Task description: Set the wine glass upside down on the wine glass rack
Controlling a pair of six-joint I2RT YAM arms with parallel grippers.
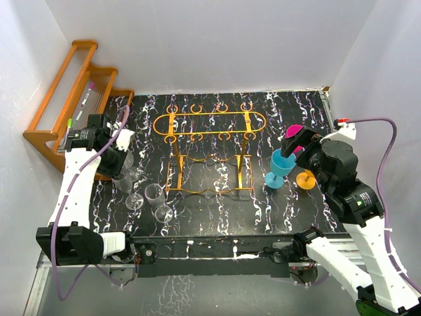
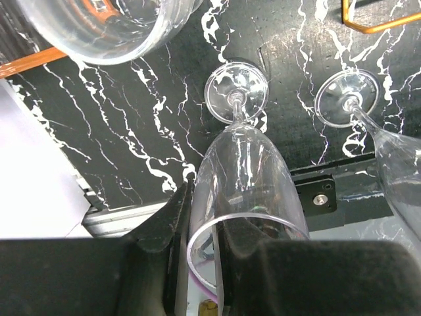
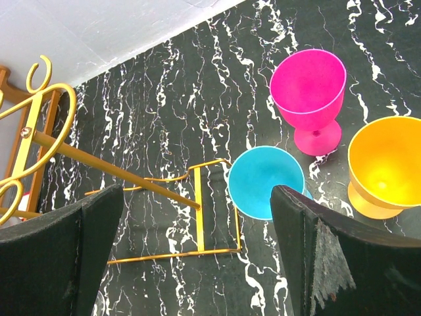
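White walls (image 1: pixel 197 39) close round a black bench (image 1: pixel 289 118) veined with white. My left jaws are closed on the bowl of a clear wine glass (image 2: pixel 240 171), one finger inside and one outside its wall at the rim. The glass is upright and its foot seems to rest on the bench, so I judge it gripped but not yet lifted. My right jaws gape wide and hold nothing.

The wine glass rack (image 1: pixel 209 134) stands mid-bench with all its loops bare. Everything after the grasp is left to do: raise the glass, turn it over, carry it across and hang it by the foot.

My glass is off the rack's left end, well apart from it. Another clear glass (image 2: pixel 395 164) stands just beside it, nearer the rack. Right of the rack, below my open jaws, are a blue cup (image 3: pixel 266 181), a pink cup (image 3: pixel 309 85) and an orange cup (image 3: pixel 385 164).
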